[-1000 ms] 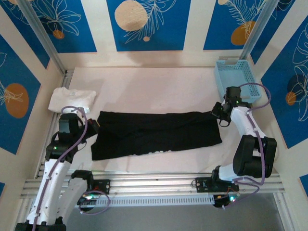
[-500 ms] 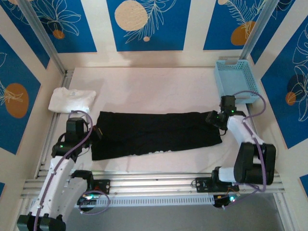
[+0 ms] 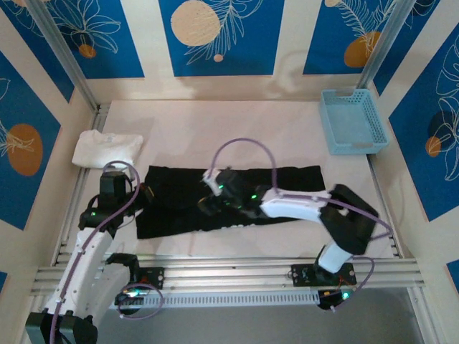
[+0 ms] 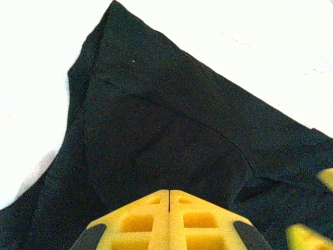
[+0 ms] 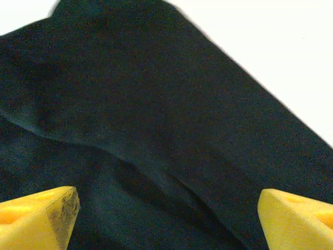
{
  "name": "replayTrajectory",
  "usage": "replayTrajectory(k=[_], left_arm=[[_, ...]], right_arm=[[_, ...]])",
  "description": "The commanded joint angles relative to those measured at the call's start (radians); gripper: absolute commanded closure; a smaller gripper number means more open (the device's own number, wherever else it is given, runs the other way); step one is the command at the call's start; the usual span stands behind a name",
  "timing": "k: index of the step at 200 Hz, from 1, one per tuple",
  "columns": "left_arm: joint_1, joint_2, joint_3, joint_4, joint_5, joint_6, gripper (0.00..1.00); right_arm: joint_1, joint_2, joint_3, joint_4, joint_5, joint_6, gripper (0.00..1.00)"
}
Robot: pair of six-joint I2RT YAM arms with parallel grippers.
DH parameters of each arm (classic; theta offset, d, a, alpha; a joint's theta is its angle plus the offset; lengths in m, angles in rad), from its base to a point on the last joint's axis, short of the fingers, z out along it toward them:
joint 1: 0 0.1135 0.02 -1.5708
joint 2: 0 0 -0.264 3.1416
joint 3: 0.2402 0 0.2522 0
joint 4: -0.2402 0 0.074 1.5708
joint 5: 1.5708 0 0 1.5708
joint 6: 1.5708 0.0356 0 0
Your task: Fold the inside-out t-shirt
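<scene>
Both over the black t-shirt [image 3: 176, 208]: left tool [image 4: 169, 191] closed, right tool [image 5: 166, 208] spread wide, gripping nothing; basket [image 3: 351, 123] well apart

No writing can be read, on the inside-out t-shirt [image 3: 172, 208] or elsewhere (wall panels [image 3: 244, 43] bear leaf drawings).

Cream walls [image 3: 290, 43] close in the white table [image 3: 237, 132] on three sides, set with blue panels [image 3: 215, 36] bearing white leaf drawings and tan or orange discs. Slanted metal posts [image 3: 61, 54] rise at both far corners. An aluminium rail [image 3: 229, 271] runs along the near edge, above grey floor [image 3: 272, 326].
</scene>
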Motion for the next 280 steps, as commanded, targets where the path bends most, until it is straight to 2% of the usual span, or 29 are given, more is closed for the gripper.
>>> replayTrajectory(k=[1, 23, 61, 93, 121, 160, 205, 280], left_arm=[[0.004, -0.002, 0.017, 0.011, 0.021, 0.020, 1.00], [0.004, -0.003, 0.016, 0.018, 0.030, 0.019, 1.00], [0.006, -0.001, 0.012, 0.029, 0.054, 0.001, 1.00], [0.006, 0.002, 0.012, 0.035, 0.066, -0.020, 1.00], [0.011, 0.006, 0.014, 0.033, 0.067, -0.026, 1.00], [0.012, 0.006, 0.011, 0.030, 0.054, -0.018, 1.00], [0.013, 0.006, 0.005, 0.025, 0.032, -0.002, 1.00], [0.016, 0.004, 0.009, 0.025, 0.015, 0.015, 1.00]], right_arm=[[0.071, 0.104, 0.066, 0.237, 0.079, -0.102, 0.10], [0.120, 0.212, 0.104, 0.348, 0.086, -0.152, 0.10], [0.163, 0.344, 0.158, 0.450, 0.189, -0.214, 0.10], [0.180, 0.421, 0.206, 0.513, 0.335, -0.286, 0.11], [0.199, 0.432, 0.203, 0.587, 0.498, -0.378, 0.17], [0.218, 0.363, 0.169, 0.511, 0.607, -0.375, 0.31], [0.230, 0.291, 0.159, 0.313, 0.667, -0.291, 0.50], [0.228, 0.258, 0.204, 0.053, 0.629, -0.153, 0.61]])
